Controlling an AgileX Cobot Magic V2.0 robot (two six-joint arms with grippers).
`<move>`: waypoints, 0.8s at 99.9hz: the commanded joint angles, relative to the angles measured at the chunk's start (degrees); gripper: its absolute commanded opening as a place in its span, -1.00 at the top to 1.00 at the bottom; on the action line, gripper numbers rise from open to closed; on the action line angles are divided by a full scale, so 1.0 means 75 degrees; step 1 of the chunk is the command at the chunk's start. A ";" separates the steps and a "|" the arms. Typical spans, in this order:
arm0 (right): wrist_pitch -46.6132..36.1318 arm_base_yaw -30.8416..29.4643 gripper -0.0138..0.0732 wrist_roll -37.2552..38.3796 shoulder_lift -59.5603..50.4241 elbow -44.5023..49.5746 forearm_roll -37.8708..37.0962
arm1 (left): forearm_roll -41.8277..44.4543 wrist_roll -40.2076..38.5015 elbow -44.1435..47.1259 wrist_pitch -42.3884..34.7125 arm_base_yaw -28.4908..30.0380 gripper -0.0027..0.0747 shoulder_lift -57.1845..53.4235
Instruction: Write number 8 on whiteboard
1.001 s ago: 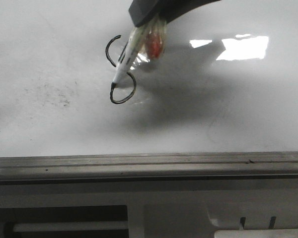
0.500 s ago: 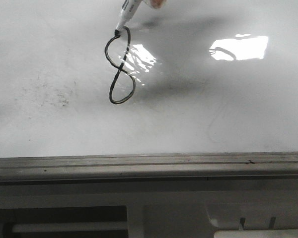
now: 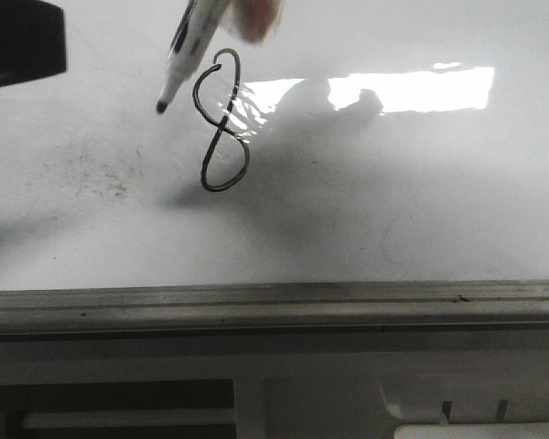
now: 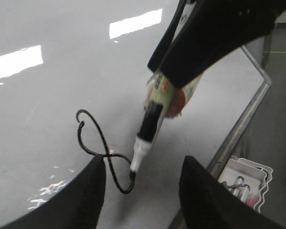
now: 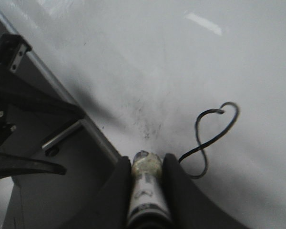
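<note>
Marker; tray of pens

marker body: in the front view the marker is cut off by the top edge at 12 o'clock; only the lower barrel and tip show, and what grips it is a blur.
right gripper: in the right wrist view the right gripper is cut by the bottom edge, its two fingers pressed on the barrel.
left gripper: in the left wrist view the left gripper shows only two dark fingertips at 6 o'clock, spread apart.
dark block: at 10 o'clock in the front view a dark block is cut by the edge; it is a gripper finger.
tray contents: the tray holds items too small to name.
</note>
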 commanded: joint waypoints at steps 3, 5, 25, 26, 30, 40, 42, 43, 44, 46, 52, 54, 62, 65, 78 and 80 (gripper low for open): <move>-0.0560 0.0245 0.80 -0.0088 -0.0027 -0.0085 0.0033 | -0.0108 -0.0078 -0.0284 -0.1386 0.0011 0.07 0.0457; -0.0560 0.0285 0.80 -0.0088 -0.0025 -0.0066 0.0051 | -0.0108 -0.0078 -0.0302 -0.1504 0.0011 0.07 0.0550; -0.0575 0.0422 0.80 -0.0088 0.0030 -0.0066 0.0467 | -0.0074 -0.0111 -0.0417 -0.1748 0.0011 0.07 0.1199; -0.0565 0.0436 0.80 -0.0088 0.0030 -0.0066 0.0467 | -0.0049 -0.0111 -0.0417 -0.1750 0.0011 0.07 0.1236; -0.0565 0.0490 0.80 -0.0088 0.0030 -0.0066 0.0467 | 0.0069 -0.0132 -0.0417 -0.1779 0.0011 0.07 0.1330; -0.0565 0.0529 0.80 -0.0088 0.0036 -0.0066 0.0467 | 0.0416 -0.0163 -0.0417 -0.1893 0.0011 0.07 0.1586; -0.0545 0.0529 0.80 -0.0088 0.0036 -0.0066 0.0467 | 0.0412 -0.0163 -0.0417 -0.1893 0.0011 0.07 0.1617; -0.0529 0.0529 0.80 -0.0088 0.0036 -0.0066 0.0467 | 0.0412 -0.0163 -0.0417 -0.1908 0.0011 0.07 0.1638; -0.0528 0.0529 0.80 -0.0088 0.0036 -0.0066 0.0467 | 0.0412 -0.0163 -0.0417 -0.1906 0.0011 0.07 0.1635; -0.0506 0.0529 0.80 -0.0088 0.0036 -0.0066 0.0467 | 0.0412 -0.0163 -0.0417 -0.1906 0.0011 0.07 0.1658; -0.0386 0.0529 0.80 -0.0088 0.0036 -0.0066 0.0467 | 0.0398 -0.0163 -0.0417 -0.1906 0.0011 0.07 0.1689; -0.0351 0.0529 0.80 -0.0088 0.0036 -0.0066 0.0467 | 0.0398 -0.0178 -0.0417 -0.1906 0.0011 0.07 0.1689; -0.0269 0.0529 0.80 -0.0088 0.0036 -0.0066 0.0467 | 0.0398 -0.0409 -0.0417 -0.1906 0.0011 0.11 0.1689; -0.0250 0.0529 0.80 -0.0088 0.0036 -0.0066 0.0467 | 0.0398 -0.0487 -0.0417 -0.1906 0.0011 0.17 0.1689; -0.0199 0.0529 0.80 -0.0088 0.0036 -0.0066 0.0510 | 0.0428 -0.0686 -0.0417 -0.1891 0.0011 0.71 0.1689; -0.0199 0.0529 0.80 -0.0088 0.0036 -0.0066 0.0545 | 0.0430 -0.0720 -0.0403 -0.1891 0.0011 0.80 0.1689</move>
